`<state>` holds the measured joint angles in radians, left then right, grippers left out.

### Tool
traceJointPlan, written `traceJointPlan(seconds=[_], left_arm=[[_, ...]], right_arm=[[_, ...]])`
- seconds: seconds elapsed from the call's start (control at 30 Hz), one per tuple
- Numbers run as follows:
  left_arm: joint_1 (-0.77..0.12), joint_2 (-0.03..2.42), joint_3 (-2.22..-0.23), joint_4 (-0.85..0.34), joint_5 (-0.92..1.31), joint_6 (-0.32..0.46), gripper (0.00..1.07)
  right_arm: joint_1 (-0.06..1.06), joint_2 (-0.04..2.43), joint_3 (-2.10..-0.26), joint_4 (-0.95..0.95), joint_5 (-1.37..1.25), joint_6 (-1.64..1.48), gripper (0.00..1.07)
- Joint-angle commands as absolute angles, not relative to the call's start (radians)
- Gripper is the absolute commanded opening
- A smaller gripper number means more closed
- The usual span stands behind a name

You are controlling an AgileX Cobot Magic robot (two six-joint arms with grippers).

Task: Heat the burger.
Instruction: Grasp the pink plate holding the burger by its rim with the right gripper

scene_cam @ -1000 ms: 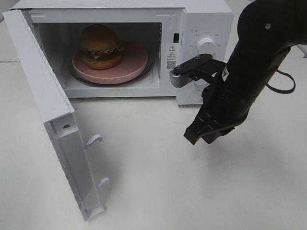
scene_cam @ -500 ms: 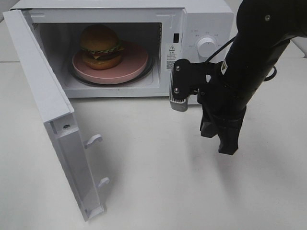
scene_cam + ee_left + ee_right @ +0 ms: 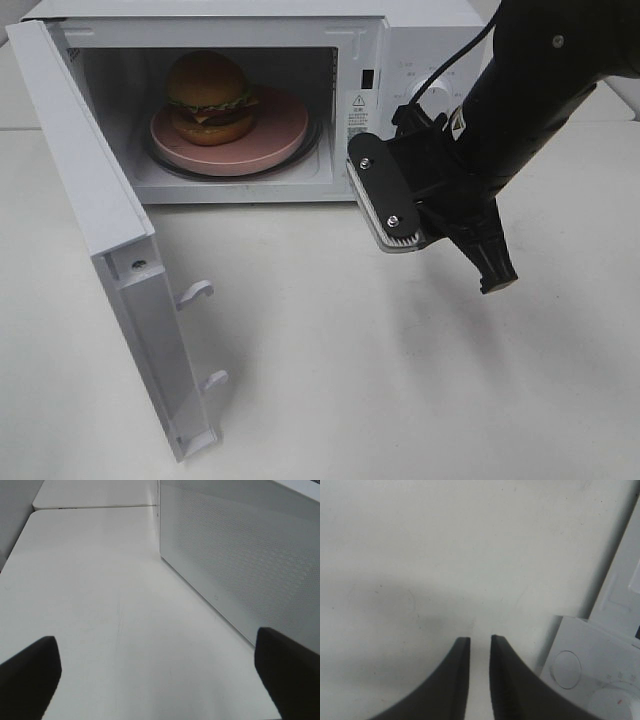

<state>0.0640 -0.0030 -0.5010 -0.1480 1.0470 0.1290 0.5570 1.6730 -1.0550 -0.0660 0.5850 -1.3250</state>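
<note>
A tall burger with shiny brown buns [image 3: 208, 97] sits on a round pink plate [image 3: 283, 128] inside the open white microwave [image 3: 420, 30], well apart from both jaws. Near the right jaws, a small warning-triangle sticker [image 3: 358, 118] has words too tiny to read. The black arm [image 3: 530, 90] hides some controls. The right jaws are narrow and empty over the white tabletop [image 3: 350, 380]. The left jaws are wide and empty.

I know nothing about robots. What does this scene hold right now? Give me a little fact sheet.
microwave: standing on the table
door: swung wide open
burger: inside the microwave, on the pink plate
right tool: in front of the control panel, fingers slightly parted, holding nothing
left tool: wide open, holding nothing, over the table
</note>
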Motion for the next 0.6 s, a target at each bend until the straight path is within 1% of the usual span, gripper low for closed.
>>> traceJointPlan(seconds=[0.03, 0.07, 0.1, 0.17, 0.2, 0.23, 0.27, 0.3, 0.33, 0.37, 0.43, 0.47, 0.53, 0.6], left_arm=[[0.057, -0.026, -0.497, -0.152, 1.039, 0.122, 1.03], [0.057, -0.026, -0.497, -0.152, 1.039, 0.122, 1.03], [0.057, -0.026, -0.497, -0.152, 1.039, 0.122, 1.03], [0.057, -0.026, -0.497, -0.152, 1.039, 0.122, 1.03], [0.057, -0.026, -0.497, -0.152, 1.039, 0.122, 1.03], [0.057, -0.026, -0.497, -0.152, 1.039, 0.122, 1.03], [0.057, -0.026, -0.497, -0.152, 1.039, 0.122, 1.03], [0.057, -0.026, -0.497, -0.152, 1.039, 0.122, 1.03], [0.057, -0.026, -0.497, -0.152, 1.039, 0.122, 1.03], [0.057, -0.026, -0.497, -0.152, 1.039, 0.122, 1.03], [0.057, -0.026, -0.497, -0.152, 1.039, 0.122, 1.03], [0.057, -0.026, -0.497, -0.152, 1.039, 0.122, 1.03], [0.057, -0.026, -0.497, -0.152, 1.039, 0.122, 1.03], [0.057, -0.026, -0.497, -0.152, 1.039, 0.122, 1.03]], right_arm=[[0.561, 1.664, -1.061, -0.109, 0.574, -1.340, 0.24], [0.561, 1.664, -1.061, -0.120, 0.568, -1.338, 0.27], [0.561, 1.664, -1.061, -0.120, 0.568, -1.338, 0.27], [0.565, 1.664, -1.061, -0.130, 0.521, -1.320, 0.43], [0.565, 1.664, -1.061, -0.130, 0.521, -1.320, 0.43], [0.574, 1.664, -1.061, -0.137, 0.508, -1.310, 0.47], [0.587, 1.664, -1.062, -0.171, 0.491, -1.267, 0.58], [0.587, 1.664, -1.062, -0.171, 0.491, -1.267, 0.58], [0.593, 1.664, -1.067, -0.181, 0.488, -1.235, 0.65], [0.593, 1.664, -1.067, -0.181, 0.488, -1.235, 0.65], [0.608, 1.664, -1.095, -0.186, 0.477, -1.122, 0.92], [0.608, 1.664, -1.095, -0.186, 0.477, -1.122, 0.92], [0.621, 1.664, -1.127, -0.218, 0.475, -1.089, 1.01], [0.626, 1.664, -1.139, -0.239, 0.474, -1.083, 1.03]])
